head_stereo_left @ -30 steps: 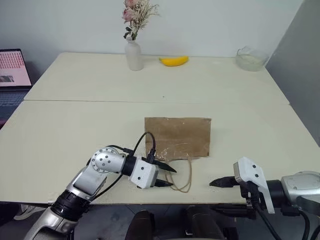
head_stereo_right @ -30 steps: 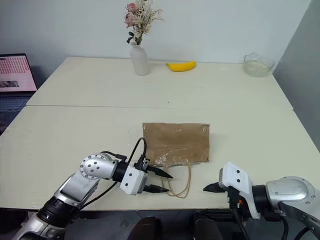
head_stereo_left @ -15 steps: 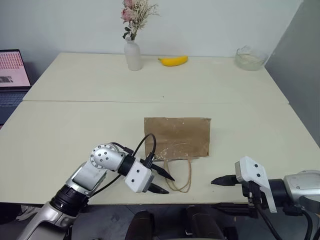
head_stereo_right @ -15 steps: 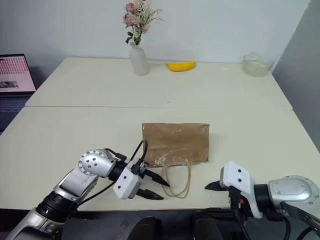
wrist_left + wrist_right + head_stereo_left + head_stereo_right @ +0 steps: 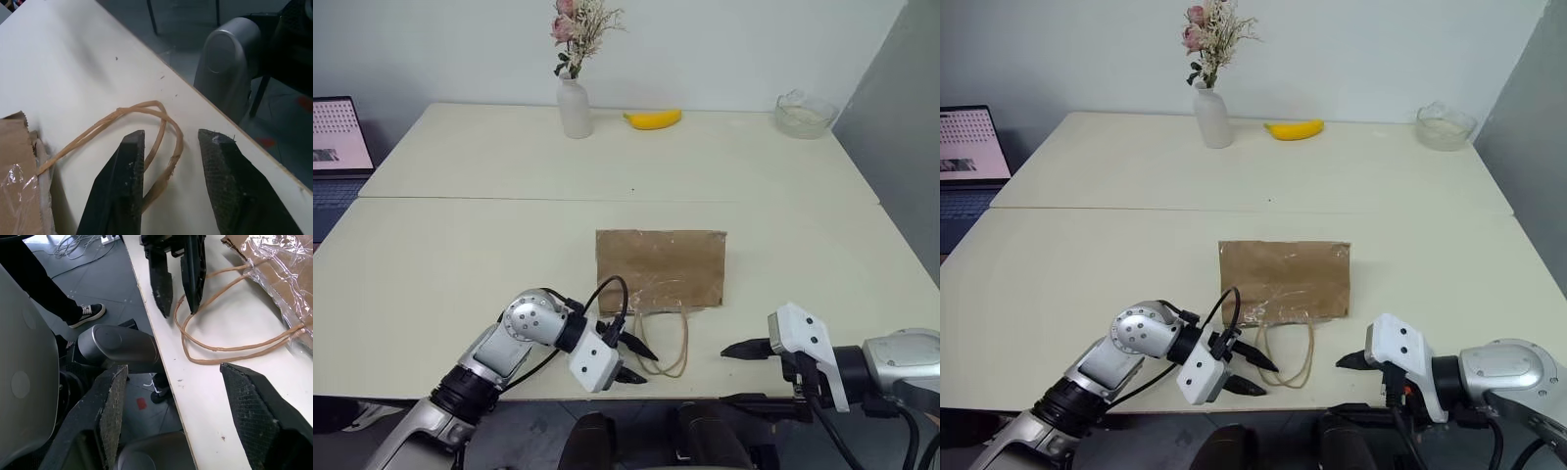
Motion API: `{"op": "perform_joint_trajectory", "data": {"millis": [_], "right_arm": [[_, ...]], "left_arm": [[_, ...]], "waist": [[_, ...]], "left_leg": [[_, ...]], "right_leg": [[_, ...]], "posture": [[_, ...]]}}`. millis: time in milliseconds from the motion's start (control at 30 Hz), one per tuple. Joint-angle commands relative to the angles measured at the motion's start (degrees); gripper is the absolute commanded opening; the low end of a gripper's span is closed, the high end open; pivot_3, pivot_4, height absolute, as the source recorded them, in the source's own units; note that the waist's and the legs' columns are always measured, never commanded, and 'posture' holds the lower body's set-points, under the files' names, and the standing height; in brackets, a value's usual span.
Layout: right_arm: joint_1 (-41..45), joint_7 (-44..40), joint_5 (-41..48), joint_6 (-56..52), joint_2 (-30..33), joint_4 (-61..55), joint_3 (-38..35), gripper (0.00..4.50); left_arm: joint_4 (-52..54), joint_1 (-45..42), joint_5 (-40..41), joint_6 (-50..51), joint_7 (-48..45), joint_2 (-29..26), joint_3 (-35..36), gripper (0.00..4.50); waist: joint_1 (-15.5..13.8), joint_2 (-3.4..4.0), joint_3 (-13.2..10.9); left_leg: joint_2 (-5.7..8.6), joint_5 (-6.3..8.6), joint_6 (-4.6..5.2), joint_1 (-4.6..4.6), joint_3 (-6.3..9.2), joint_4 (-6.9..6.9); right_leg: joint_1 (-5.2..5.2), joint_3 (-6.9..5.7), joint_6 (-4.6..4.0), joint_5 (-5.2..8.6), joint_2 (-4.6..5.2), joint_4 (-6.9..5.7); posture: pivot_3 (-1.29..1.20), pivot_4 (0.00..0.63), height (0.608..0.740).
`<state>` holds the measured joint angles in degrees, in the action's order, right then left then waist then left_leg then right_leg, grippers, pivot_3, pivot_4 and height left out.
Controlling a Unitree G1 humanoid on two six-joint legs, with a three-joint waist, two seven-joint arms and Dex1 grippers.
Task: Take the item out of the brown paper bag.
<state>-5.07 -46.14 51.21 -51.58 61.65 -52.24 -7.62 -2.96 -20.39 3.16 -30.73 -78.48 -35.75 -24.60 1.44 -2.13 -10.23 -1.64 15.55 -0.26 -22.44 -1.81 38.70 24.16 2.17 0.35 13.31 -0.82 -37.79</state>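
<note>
Brown paper bag [image 5: 661, 267] lying flat near the front edge of the pale table [image 5: 460, 255], creased, with clear plastic at its mouth and two tan cord handles [image 5: 146, 128] looped toward the edge; the item not to be made out, presumably hidden inside. Left gripper [image 5: 635, 360] low over the handle loops, fingers [image 5: 124, 181] apart with a moderate gap and both cords running between them, not pinched. Right gripper [image 5: 736, 349] just off the table edge, partly open, holding nothing.
</note>
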Motion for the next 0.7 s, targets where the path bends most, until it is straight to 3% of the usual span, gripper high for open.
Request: {"op": "perform_joint_trajectory", "data": {"millis": [33, 100, 300, 533, 700], "right_arm": [[0.5, -0.4, 0.1, 1.0, -0.1, -0.5, 0.3, 3.17], [0.5, -0.4, -0.2, 1.1, -0.2, -0.6, 0.6, 3.17], [0.4, -0.2, -1.2, 1.7, -0.7, -0.6, 1.9, 3.17], [1.0, 0.2, -2.5, 2.4, -1.9, -0.7, 5.3, 3.17], [3.5, 2.4, -7.3, 3.1, -5.8, 0.5, 12.8, 3.17]], "left_arm": [[0.6, -0.8, 0.3, -0.7, 1.4, 0.7, -0.2, 0.61], [0.5, -0.8, 0.1, -1.2, 1.4, 0.4, -0.2, 0.03], [0.7, -0.4, 1.2, -0.8, 1.3, 0.1, 0.1, 0.03], [8.1, -1.0, 12.4, 21.3, 6.0, 1.3, 5.3, 0.03], [12.1, -2.7, 17.4, 33.6, 9.4, 1.4, 9.4, 0.03]], "waist": [[0.0, 0.0, 0.0], [0.0, 0.0, 0.0], [0.0, 0.0, 0.0], [0.1, 0.0, 0.0], [0.2, 0.0, 0.0]], "left_leg": [[0.0, 0.0, 0.0, 0.0, -0.01, 0.0], [0.0, 0.01, 0.01, 0.0, -0.02, 0.0], [-0.02, 0.01, 0.01, 0.01, 0.01, -0.01], [-0.01, 0.01, 0.01, -0.01, 0.01, 0.0], [-0.03, 0.01, 0.01, 0.02, 0.08, -0.01]], "right_leg": [[0.0, 0.01, 0.01, -0.01, 0.0, 0.01], [0.0, 0.02, 0.02, -0.01, 0.0, 0.01], [0.01, 0.0, 0.02, -0.01, -0.01, -0.01], [0.01, -0.02, 0.03, -0.02, 0.0, 0.0], [0.0, -0.06, 0.03, -0.01, -0.04, -0.01]], "posture": [[0.0, 0.15, 0.74], [0.0, 0.15, 0.74], [0.0, 0.15, 0.74], [0.0, 0.15, 0.74], [0.0, 0.15, 0.74]]}}
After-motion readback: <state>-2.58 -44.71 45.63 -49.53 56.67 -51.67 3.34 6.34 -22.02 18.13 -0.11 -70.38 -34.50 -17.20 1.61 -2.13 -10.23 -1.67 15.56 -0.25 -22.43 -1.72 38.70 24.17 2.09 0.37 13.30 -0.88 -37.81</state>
